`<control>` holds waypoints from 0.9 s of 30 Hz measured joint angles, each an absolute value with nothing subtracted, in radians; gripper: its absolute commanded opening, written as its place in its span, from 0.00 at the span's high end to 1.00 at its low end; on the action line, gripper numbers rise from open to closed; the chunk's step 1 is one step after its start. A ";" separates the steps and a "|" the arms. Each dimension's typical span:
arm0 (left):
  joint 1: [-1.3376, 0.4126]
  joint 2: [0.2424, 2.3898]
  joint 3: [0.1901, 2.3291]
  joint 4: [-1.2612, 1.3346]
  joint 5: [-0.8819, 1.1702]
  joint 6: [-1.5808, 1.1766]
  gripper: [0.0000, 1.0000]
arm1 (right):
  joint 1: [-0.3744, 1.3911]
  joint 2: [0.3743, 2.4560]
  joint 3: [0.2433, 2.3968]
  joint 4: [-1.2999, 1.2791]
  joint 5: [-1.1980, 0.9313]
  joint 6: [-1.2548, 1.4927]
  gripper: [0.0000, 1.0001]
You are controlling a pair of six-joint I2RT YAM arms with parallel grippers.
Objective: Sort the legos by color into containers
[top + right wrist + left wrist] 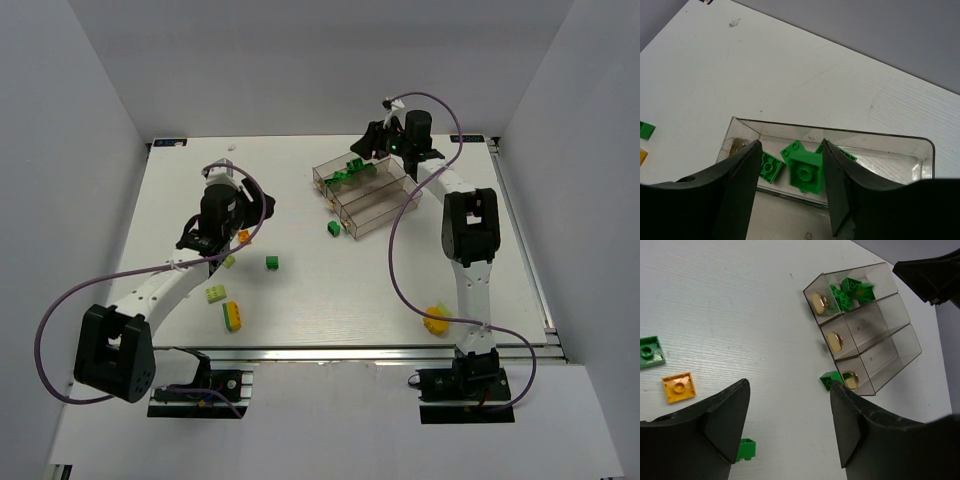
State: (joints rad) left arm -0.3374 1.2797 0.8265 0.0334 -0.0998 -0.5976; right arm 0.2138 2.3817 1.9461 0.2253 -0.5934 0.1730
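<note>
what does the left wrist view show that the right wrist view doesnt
Only the left wrist view: all three troughs of the tray, two of them without bricks, an orange brick on the table and a loose green brick at the tray's end.
Only the right wrist view: the open right claw over one trough, with the far table edge beyond.
Both: the trough holding the sorted green bricks.

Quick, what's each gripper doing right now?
Left gripper: open, empty.
Right gripper: open over the trough; a green brick sits between its jaws, not clamped.
</note>
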 measured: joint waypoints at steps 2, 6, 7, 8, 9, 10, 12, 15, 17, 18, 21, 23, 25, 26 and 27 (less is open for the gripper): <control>-0.337 1.294 0.827 0.049 -0.073 -0.607 0.26 | 0.215 2.382 1.946 0.224 -0.585 0.163 0.33; -0.337 1.343 0.828 0.064 -0.017 -0.636 0.26 | 0.215 2.382 1.946 0.217 -0.578 0.142 0.18; -0.337 1.359 0.830 0.065 -0.002 -0.647 0.27 | 0.215 2.382 1.946 0.213 -0.579 0.137 0.11; -0.338 1.377 0.831 0.068 0.013 -0.660 0.27 | 0.215 2.382 1.946 0.209 -0.580 0.130 0.11; -0.338 1.392 0.832 0.070 0.026 -0.675 0.27 | 0.214 2.382 1.946 0.208 -0.583 0.123 0.11; -0.338 1.408 0.834 0.072 0.039 -0.689 0.27 | 0.214 2.381 1.945 0.208 -0.589 0.112 0.11; -0.339 1.439 0.841 0.079 0.062 -0.720 0.27 | 0.212 2.360 1.914 0.212 -0.611 0.094 0.11; -0.347 1.496 0.867 0.082 0.093 -0.770 0.27 | 0.201 2.299 1.846 0.213 -0.696 0.068 0.20; -0.353 1.537 0.898 0.075 0.116 -0.797 0.27 | 0.186 2.256 1.818 0.213 -0.782 0.055 0.46; -0.357 1.560 0.919 0.069 0.127 -0.807 0.27 | 0.175 2.229 1.804 0.216 -0.826 0.053 0.57; -0.376 1.642 1.005 0.027 0.170 -0.787 0.27 | 0.144 2.136 1.748 0.202 -0.930 0.020 0.69; -0.393 1.695 1.058 0.007 0.206 -0.731 0.18 | 0.127 2.065 1.688 0.190 -0.979 -0.017 0.62; -0.411 1.730 1.087 -0.002 0.263 -0.633 0.04 | 0.113 1.990 1.612 0.181 -1.025 -0.068 0.38; -0.425 1.742 1.090 -0.005 0.280 -0.587 0.02 | 0.111 1.957 1.576 0.169 -1.043 -0.094 0.33; -0.434 1.745 1.089 -0.015 0.290 -0.546 0.02 | 0.110 1.924 1.540 0.155 -1.059 -0.134 0.29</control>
